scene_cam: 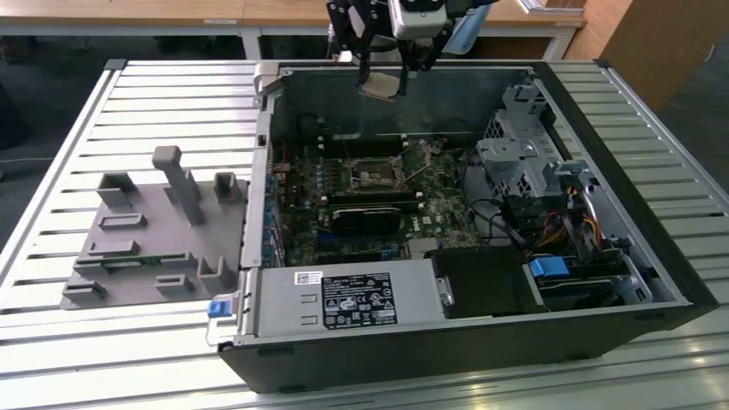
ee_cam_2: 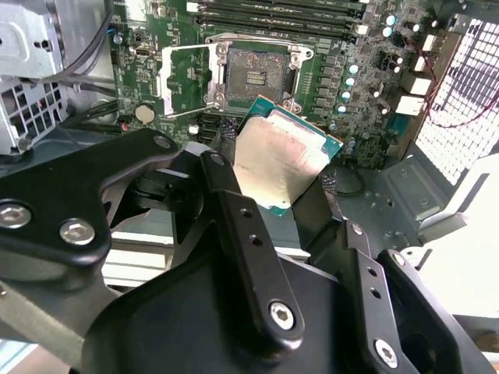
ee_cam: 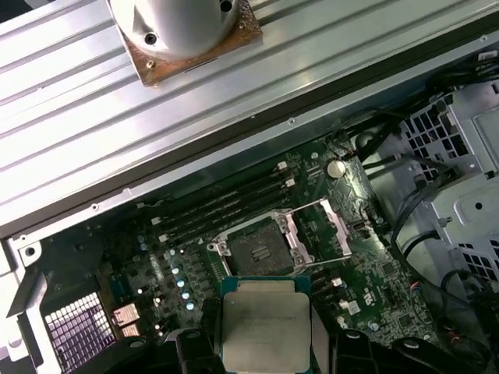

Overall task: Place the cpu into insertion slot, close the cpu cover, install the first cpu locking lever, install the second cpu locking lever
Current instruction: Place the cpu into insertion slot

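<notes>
Exterior view. Gripper [scene_cam: 381, 79] hangs over the far rim of the open case [scene_cam: 638, 256], jaws wide and clamped on the cpu [scene_cam: 381, 86], which is held tilted. The slot [scene_cam: 373, 175] sits on the green board [scene_cam: 428, 222] on the case floor, nearer the camera than the cpu and well below it. They are well apart. A grey fixture [scene_cam: 160, 231] lies on the slatted table [scene_cam: 68, 154] at the exterior view's left. Writing: a black label [scene_cam: 353, 301] on the power supply carries dense print and symbols, not transcribed.

Second wrist view. The cpu [ee_cam_2: 282, 156] is pinched by two opposite edges between the black fingers [ee_cam_2: 234, 214], its silvery face toward the camera. The slot [ee_cam_2: 253, 75] lies beyond the cpu's free edge, close in line with it. It is empty, with a dark centre. The cover [ee_cam_2: 183, 82] is swung open, lying just beside the slot. The cpu is near square, so no long axis matters; corner orientation against the socket cannot be told. Its face shows no readable print.

First wrist view. The cpu [ee_cam: 267, 323] is directly in line with the slot [ee_cam: 257, 249], edges visibly turned from the frame and clear of it. The cover [ee_cam: 323, 230] stands open at one side. My judgement is that the coming move turns on closing this straight gap downward.
</notes>
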Tool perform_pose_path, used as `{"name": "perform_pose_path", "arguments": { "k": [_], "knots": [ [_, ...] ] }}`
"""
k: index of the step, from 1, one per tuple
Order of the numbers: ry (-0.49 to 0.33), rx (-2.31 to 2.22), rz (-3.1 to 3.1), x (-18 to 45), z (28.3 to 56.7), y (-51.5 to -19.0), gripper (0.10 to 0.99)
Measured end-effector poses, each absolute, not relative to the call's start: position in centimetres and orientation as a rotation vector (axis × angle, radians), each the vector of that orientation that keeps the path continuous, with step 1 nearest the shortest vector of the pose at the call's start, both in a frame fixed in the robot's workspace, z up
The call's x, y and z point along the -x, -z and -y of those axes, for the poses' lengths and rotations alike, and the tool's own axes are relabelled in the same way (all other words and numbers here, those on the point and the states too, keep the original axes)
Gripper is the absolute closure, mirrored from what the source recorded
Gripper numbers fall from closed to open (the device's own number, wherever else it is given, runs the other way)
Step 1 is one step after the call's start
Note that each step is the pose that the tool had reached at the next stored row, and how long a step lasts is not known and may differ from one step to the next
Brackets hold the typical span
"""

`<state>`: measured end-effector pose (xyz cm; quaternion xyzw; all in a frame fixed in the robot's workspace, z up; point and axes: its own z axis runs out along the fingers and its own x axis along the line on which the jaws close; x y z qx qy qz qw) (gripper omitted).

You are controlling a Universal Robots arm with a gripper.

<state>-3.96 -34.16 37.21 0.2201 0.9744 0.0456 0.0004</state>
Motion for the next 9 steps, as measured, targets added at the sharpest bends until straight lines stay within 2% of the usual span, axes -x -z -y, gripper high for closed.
{"name": "perform_pose_path", "arguments": {
  "k": [9],
  "knots": [
    [-0.142, -0.824, -3.023, 3.97, 34.17, -37.12, 0.545]
  ]
}}
